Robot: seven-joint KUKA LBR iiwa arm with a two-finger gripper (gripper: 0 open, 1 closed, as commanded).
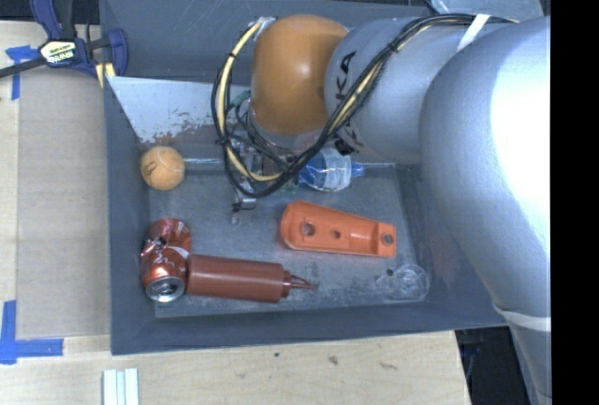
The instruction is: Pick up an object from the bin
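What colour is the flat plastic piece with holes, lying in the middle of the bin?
The plastic piece is orange, shown best in the camera view.

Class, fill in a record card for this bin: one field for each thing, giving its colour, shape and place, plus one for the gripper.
bin: grey metal
ball: tan, round, left side
can: red, crushed, lower-left corner
tube: brown, lying flat against the can, nozzle pointing right
bracket: orange plastic, with holes, right of centre
bottle: clear, blue label, partly under the arm
gripper: over bare floor between ball and bracket
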